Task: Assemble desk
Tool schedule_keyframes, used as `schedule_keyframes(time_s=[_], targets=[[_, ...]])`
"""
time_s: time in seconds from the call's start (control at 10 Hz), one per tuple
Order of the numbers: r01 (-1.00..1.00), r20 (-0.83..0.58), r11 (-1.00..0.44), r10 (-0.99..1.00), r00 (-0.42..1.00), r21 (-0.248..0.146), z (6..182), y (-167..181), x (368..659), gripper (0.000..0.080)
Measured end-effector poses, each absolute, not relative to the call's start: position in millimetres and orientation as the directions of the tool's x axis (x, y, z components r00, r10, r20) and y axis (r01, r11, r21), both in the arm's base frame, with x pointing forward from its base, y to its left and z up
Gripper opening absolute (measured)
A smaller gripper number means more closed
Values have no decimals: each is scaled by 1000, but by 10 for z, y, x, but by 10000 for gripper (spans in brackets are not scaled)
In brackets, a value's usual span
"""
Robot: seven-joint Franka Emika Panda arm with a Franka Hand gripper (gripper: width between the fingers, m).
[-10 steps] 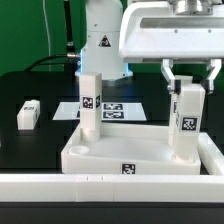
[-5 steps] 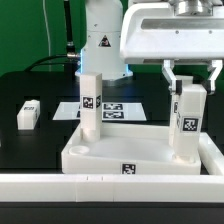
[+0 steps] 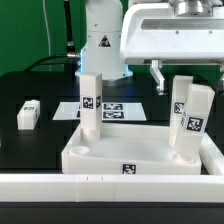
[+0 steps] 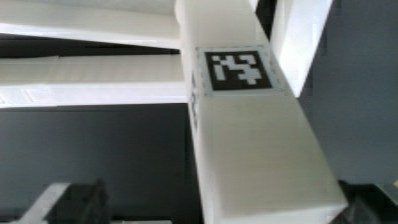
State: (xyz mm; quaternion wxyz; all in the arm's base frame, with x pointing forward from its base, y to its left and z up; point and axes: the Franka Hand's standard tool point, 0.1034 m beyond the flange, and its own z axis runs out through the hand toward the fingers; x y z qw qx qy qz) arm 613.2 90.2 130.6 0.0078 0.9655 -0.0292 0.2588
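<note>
The white desk top (image 3: pixel 105 152) lies in the middle of the exterior view. One tagged leg (image 3: pixel 91 104) stands upright at its far left corner. At the exterior view's right a tagged leg (image 3: pixel 194 122) stands in the near corner, leaning slightly, with another leg (image 3: pixel 180 97) just behind it. A loose leg (image 3: pixel 28 114) lies on the black table at the left. My gripper (image 3: pixel 189 80) hangs over the right legs with its fingers (image 3: pixel 157 77) spread wide. In the wrist view the tagged leg (image 4: pixel 249 130) runs between the dark fingers (image 4: pixel 80 203), with a gap beside it.
The marker board (image 3: pixel 118 108) lies flat behind the desk top. A long white border wall (image 3: pixel 100 186) runs along the front. The arm's white base (image 3: pixel 100 40) stands at the back.
The fingers were close around the top of the right near leg. They have now spread apart and let it go. The leg leans a little more to the exterior view's right.
</note>
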Motion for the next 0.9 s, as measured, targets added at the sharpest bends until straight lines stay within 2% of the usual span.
schedule_keyframes(time_s=[0.2, 0.6, 0.9], targets=[[-51, 498, -999, -44, 866, 2, 1336, 922, 6141, 648], [-37, 468, -999, -35, 883, -5, 1587, 883, 6174, 648], [-40, 415, -999, -37, 909, -1, 1518, 890, 6125, 648]])
